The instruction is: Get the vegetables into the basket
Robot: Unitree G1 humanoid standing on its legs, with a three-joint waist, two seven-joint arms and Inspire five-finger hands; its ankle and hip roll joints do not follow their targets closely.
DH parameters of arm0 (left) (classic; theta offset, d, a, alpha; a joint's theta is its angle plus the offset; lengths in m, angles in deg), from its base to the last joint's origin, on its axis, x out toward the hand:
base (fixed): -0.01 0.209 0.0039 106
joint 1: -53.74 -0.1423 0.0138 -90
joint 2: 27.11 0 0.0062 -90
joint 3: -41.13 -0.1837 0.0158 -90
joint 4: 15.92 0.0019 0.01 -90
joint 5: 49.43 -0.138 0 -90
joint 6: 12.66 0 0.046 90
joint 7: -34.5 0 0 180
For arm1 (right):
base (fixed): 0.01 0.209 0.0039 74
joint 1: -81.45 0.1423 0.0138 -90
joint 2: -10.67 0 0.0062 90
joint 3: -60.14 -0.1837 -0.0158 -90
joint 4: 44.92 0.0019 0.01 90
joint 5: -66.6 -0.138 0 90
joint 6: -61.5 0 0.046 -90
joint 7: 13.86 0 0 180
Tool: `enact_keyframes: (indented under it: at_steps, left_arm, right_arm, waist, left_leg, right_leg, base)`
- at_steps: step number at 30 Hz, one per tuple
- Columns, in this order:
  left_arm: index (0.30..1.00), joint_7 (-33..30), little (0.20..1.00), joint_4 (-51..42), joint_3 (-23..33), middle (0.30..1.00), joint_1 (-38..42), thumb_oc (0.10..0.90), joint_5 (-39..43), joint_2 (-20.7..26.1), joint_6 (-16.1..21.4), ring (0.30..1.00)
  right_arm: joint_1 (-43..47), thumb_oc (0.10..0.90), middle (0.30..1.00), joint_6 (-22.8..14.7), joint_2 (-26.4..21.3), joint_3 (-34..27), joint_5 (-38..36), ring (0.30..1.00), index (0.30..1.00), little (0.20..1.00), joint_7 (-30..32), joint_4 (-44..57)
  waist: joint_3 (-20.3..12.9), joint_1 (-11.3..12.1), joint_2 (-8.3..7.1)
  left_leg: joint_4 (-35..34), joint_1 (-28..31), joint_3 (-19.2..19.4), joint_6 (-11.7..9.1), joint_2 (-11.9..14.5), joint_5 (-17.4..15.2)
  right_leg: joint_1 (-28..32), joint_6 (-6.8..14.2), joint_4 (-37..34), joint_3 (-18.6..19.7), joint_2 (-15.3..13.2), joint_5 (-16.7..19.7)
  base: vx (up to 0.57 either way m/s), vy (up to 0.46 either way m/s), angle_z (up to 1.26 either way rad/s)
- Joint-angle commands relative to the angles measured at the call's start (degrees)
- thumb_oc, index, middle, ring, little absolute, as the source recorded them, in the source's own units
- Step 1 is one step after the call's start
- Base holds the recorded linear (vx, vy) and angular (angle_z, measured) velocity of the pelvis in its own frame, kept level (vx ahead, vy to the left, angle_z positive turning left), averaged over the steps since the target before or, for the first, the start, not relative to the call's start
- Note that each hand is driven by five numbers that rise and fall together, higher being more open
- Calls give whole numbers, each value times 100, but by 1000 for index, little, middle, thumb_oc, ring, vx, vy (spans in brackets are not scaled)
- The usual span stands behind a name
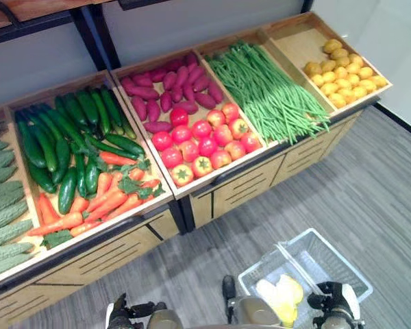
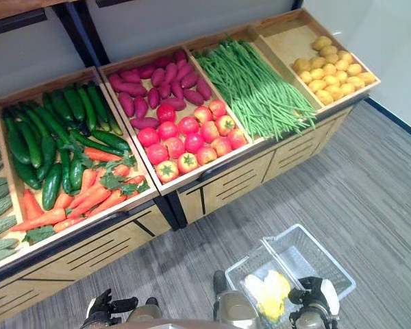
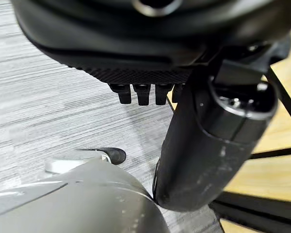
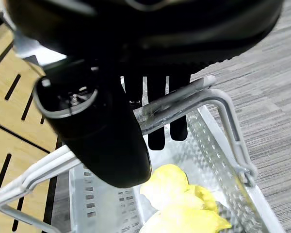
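Right hand (image 4: 111,131) nearest camera: fingers curled round basket handle (image 4: 184,99), carrying white wire basket (image 1: 329,264) low at robot's right over floor. Yellow vegetables (image 4: 177,204) already inside basket.

Left hand (image 1: 123,312) low at robot's left, fingers relaxed, holding nothing.

Key relation: remaining vegetables lie up and forward of both hands on display shelf. Carrots (image 1: 99,202) and cucumbers (image 1: 61,140) in left bins, nearer free left hand; cucumbers run roughly front-to-back, carrots mostly side-to-side. Tomatoes (image 1: 202,144), green beans (image 1: 270,92) further right.

Right wrist view shows handle grip; head views do too.
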Motion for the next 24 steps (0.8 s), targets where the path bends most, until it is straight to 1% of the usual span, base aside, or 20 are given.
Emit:
enact_keyframes:
  at_steps: [1, 3, 4, 5, 7, 9, 10, 11, 12, 14, 15, 16, 17, 18, 19, 20, 21, 22, 23, 24]
  left_arm:
    - [1000, -81, 1000, -31, -44, 1000, -59, 900, -150, -271, -14, 1000]
    - [1000, -76, 1000, 23, -14, 1000, -138, 900, -183, -302, -18, 1000]
    - [1000, -105, 1000, 101, 140, 1000, -181, 900, -44, -300, -22, 1000]
    - [1000, -119, 1000, 124, 211, 1000, -197, 900, 30, -306, -22, 1000]
    - [1000, -247, 1000, 213, 561, 1000, -208, 900, 478, -291, -2, 1000]
    - [1000, -665, 1000, 367, 1094, 1000, -164, 900, 997, -211, 58, 1000]
    - [1000, -1230, 1000, 503, 1674, 1000, -142, 900, 1499, -123, 142, 1000]
    - [1000, -1563, 1000, 534, 1877, 1000, -122, 900, 1595, -54, 217, 1000]
    - [1000, -2630, 1000, 731, 2712, 1000, -90, 900, 1795, 421, 519, 1000]
    - [1000, -3458, 1000, 651, 3063, 1000, -53, 900, 1766, 760, 797, 1000]
    - [1000, -4323, 1000, 447, 3239, 1000, 2, 900, 1540, 1111, 945, 1000]
    - [1000, -4914, 1000, 148, 3288, 1000, -47, 900, 1247, 1258, 1074, 1000]
    - [1000, -5184, 1000, -110, 3299, 1000, -73, 900, 1100, 1299, 1122, 1000]
    - [1000, -5671, 1000, -726, 3318, 1000, -129, 900, 798, 1354, 1284, 1000]
    - [1000, -5876, 1000, -1311, 3334, 1000, -192, 900, 605, 1342, 1323, 1000]
    - [1000, -6358, 1000, -3415, 3241, 1000, -352, 900, -449, 1438, 1300, 1000]
    - [1000, -5894, 1000, -5173, 2985, 1000, -329, 900, -1615, 1429, 693, 1000]
    - [1000, -5559, 1000, -5288, 2934, 1000, -318, 900, -1698, 1373, 557, 1000]
    - [1000, -5065, 1000, -5360, 2783, 1000, -288, 900, -1705, 1350, 557, 1000]
    - [1000, -3345, 1000, -5854, 2129, 1000, -215, 900, -1680, 1924, 1149, 1000]
  right_arm:
    - [107, 400, 300, -294, -293, -150, -127, 300, 300, 300, 235, 202]
    - [78, 400, 300, -324, -250, -111, -140, 300, 300, 300, 159, 183]
    - [37, 400, 300, -323, -183, -102, -159, 300, 300, 300, 87, 126]
    - [18, 400, 300, -325, -151, -112, -173, 300, 300, 300, 56, 111]
    - [-10, 400, 300, -331, -87, -72, -163, 300, 300, 300, 24, 133]
    - [-29, 400, 300, -301, -17, 31, -83, 300, 300, 300, -10, 177]
    - [-46, 400, 300, -263, 44, 175, 46, 300, 300, 300, -16, 172]
    - [-51, 400, 300, -260, 60, 226, 96, 300, 300, 300, -11, 164]
    - [-72, 400, 300, -304, 162, 417, 228, 300, 300, 300, 29, 166]
    - [-105, 400, 300, -366, 208, 593, 282, 300, 300, 300, 66, 221]
    - [-87, 400, 300, -435, 180, 724, 302, 300, 300, 300, 125, 183]
    - [-97, 400, 300, -458, 186, 755, 311, 300, 300, 300, 181, 124]
    - [-87, 400, 300, -467, 201, 772, 306, 300, 300, 300, 194, 95]
    - [-113, 400, 300, -470, 213, 773, 339, 300, 300, 300, 225, 52]
    - [-137, 400, 300, -475, 239, 723, 311, 300, 300, 300, 218, 39]
    - [-224, 400, 300, -418, 290, 559, 271, 300, 300, 300, 223, -11]
    - [-264, 400, 300, -397, 305, 376, 169, 300, 300, 300, 148, -54]
    - [-244, 400, 300, -373, 302, 330, 125, 300, 300, 300, 92, -77]
    - [-224, 400, 300, -357, 279, 303, 101, 300, 300, 300, 61, -70]
    - [-145, 400, 300, -269, 101, 237, 140, 300, 300, 300, -7, 28]
  waist:
    - [-41, -142, -196]
    - [-127, -103, -129]
    - [-220, -99, -68]
    - [-248, -100, -43]
    - [-285, -102, -22]
    - [-308, -84, -45]
    - [-340, -47, -63]
    - [-374, -33, -85]
    - [-421, 8, -164]
    - [-451, 30, -218]
    - [-492, 61, -233]
    - [-508, 82, -249]
    - [-524, 95, -266]
    - [-531, 111, -279]
    - [-540, 129, -286]
    - [-554, 200, -300]
    - [-542, 273, -325]
    - [-544, 277, -317]
    - [-536, 264, -306]
    - [-481, 193, -219]
  left_leg:
    - [36, 177, 754, 154, 8, -736]
    - [-473, 363, 585, 123, -128, -706]
    - [-944, 510, 627, 139, -170, -595]
    - [-1156, 585, 629, 145, -225, -524]
    - [-1259, 582, 582, 148, -275, -498]
    - [-1259, 573, 553, 138, -311, -506]
    - [-1259, 641, 565, 135, -331, -549]
    - [-1259, 623, 578, 130, -339, -540]
    - [-1259, 705, 627, 88, -345, -585]
    - [-1259, 734, 665, 56, -337, -587]
    - [-1259, 749, 687, 32, -321, -579]
    - [-1259, 787, 696, 18, -308, -613]
    - [-1259, 769, 699, 16, -309, -579]
    - [-1259, 785, 694, 8, -306, -578]
    - [-1259, 777, 692, 1, -297, -571]
    - [-1259, 745, 624, -20, -278, -582]
    - [-1259, 649, 500, -18, -266, -535]
    - [-1259, 628, 476, -15, -265, -531]
    - [-1259, 625, 464, -10, -266, -529]
    - [-1259, 660, 445, -3, -276, -545]
  right_leg:
    - [-78, 861, 459, 21, -667, -350]
    - [-14, 914, 335, 8, -629, -304]
    - [11, 963, 242, -88, -645, -248]
    - [27, 982, 197, -121, -658, -217]
    - [28, 1001, 132, -162, -682, -166]
    - [50, 1009, 47, -198, -701, -98]
    - [141, 1034, -89, -215, -716, -40]
    - [146, 1037, -162, -233, -728, 8]
    - [265, 1069, -331, -238, -738, 61]
    - [311, 1075, -353, -248, -730, 55]
    - [343, 1090, -362, -275, -732, 57]
    - [392, 1106, -361, -302, -734, 25]
    - [381, 1098, -375, -312, -731, 48]
    - [403, 1104, -384, -324, -723, 40]
    - [412, 1110, -394, -348, -723, 36]
    - [433, 1125, -401, -412, -715, 5]
    - [408, 1120, -401, -469, -706, 16]
    - [399, 1116, -401, -472, -701, 15]
    - [395, 1116, -401, -458, -697, 16]
    - [421, 1134, -401, -413, -692, 10]
  base:
    - [25, 23, 110]
    - [54, 111, 60]
    - [35, 152, 28]
    - [15, 167, 7]
    - [-18, 112, 9]
    - [-5, 91, 12]
    - [16, 69, 9]
    - [19, 69, 7]
    - [-12, 27, 7]
    - [0, 0, 0]
    - [0, 0, 0]
    - [0, 0, 0]
    - [0, 0, 0]
    - [0, 0, 0]
    - [-20, -40, -1]
    - [-57, -75, 11]
    - [-63, -71, 37]
    - [-60, -45, 43]
    - [-47, 33, 24]
    - [-58, 47, -7]
